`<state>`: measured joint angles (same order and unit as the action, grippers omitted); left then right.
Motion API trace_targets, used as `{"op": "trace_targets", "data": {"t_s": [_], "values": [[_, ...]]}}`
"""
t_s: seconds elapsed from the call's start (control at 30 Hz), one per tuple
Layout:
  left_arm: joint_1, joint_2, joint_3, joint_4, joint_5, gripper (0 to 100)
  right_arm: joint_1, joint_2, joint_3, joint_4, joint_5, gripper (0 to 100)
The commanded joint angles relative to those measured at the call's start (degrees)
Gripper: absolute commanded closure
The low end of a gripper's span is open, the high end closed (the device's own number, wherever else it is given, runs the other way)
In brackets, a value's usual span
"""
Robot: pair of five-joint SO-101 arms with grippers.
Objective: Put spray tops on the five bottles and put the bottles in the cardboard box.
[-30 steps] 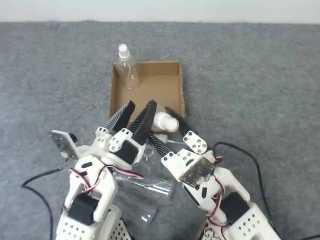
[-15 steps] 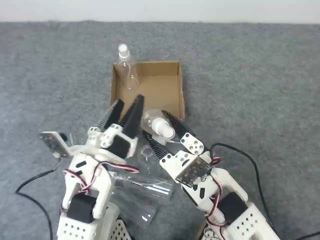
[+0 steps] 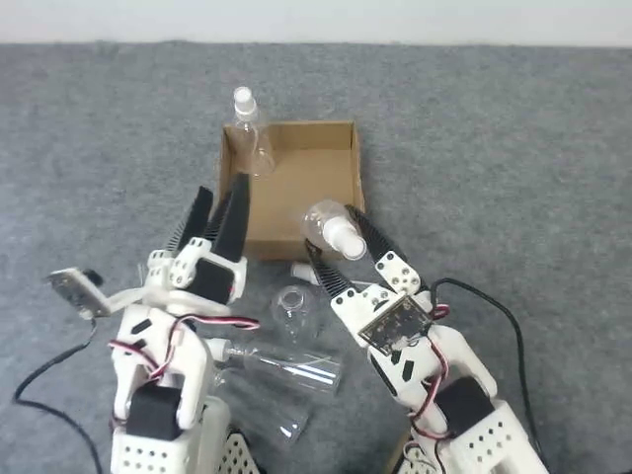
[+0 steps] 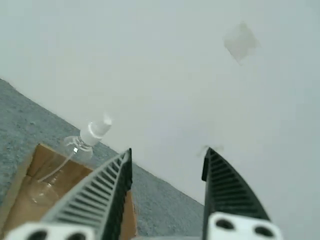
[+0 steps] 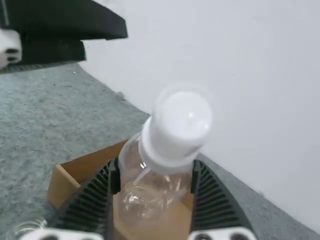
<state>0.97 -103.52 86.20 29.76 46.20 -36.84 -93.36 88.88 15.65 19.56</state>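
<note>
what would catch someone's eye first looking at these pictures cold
The right gripper stands out: its fingers are shut on a clear bottle with a white spray top, held over the near edge of the cardboard box. Another topped bottle leans in the box's far left corner. The left gripper hangs open at the box's left wall.
</note>
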Motion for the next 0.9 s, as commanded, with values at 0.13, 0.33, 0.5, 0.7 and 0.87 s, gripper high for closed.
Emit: {"op": "trace_targets", "data": {"t_s": [0.13,0.33,0.5,0.7,0.87], "values": [[-6.9,-0.9,-3.7,-1.6,0.3,78,0.9,0.7,-0.2,0.3,0.7,98.5],[-15.3,-0.9,-2.2,-1.7,-3.0,87,0.9,0.7,-0.1,0.4,0.7,98.5],[-19.4,-0.9,2.3,-1.8,-4.1,99,1.0,0.7,-0.1,0.4,0.7,98.5],[-24.2,-0.9,4.7,-1.8,-4.1,99,0.9,0.7,-0.1,0.5,0.8,98.6],[-28.0,-0.9,5.2,-1.8,-4.2,99,0.8,1.2,-0.4,0.5,0.8,98.6]]}}
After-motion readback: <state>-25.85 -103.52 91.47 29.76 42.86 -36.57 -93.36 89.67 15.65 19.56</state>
